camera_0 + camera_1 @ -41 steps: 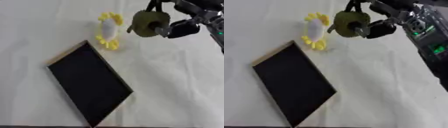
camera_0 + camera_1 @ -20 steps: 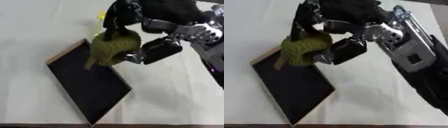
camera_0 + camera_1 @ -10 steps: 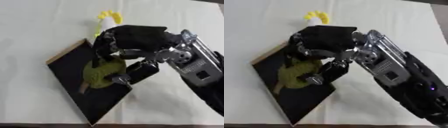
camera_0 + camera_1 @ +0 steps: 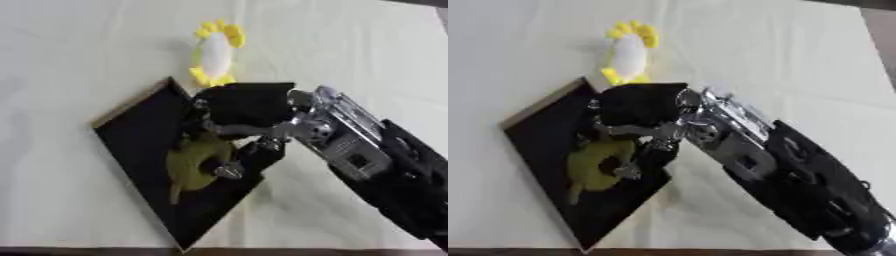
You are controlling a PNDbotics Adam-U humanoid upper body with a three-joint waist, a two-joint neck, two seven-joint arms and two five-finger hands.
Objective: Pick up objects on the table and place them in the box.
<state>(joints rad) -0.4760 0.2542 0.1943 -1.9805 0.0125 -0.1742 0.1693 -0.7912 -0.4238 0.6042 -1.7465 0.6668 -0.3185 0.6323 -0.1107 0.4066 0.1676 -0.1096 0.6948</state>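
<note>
An olive-green soft object [image 4: 194,166] with a thin stalk hangs low inside the flat black box [image 4: 133,134], which lies diamond-wise on the pale tablecloth. My right hand [image 4: 248,107] reaches in from the lower right and is over the box's right half. Its fingers and thumb curl round the green object. Whether the object touches the box floor is hidden. A white and yellow toy [image 4: 215,53] lies on the cloth just beyond the box's top corner. The left hand shows in no view.
My right forearm [image 4: 798,185], silver then black, crosses the lower right of the view above the cloth. The table's front edge [image 4: 87,250] runs along the bottom as a dark strip. Cloth lies bare left of the box and at the far right.
My right hand has carried the green object from the upper right, near the yellow toy, down and left into the black box. The box and toy have stayed in place.
</note>
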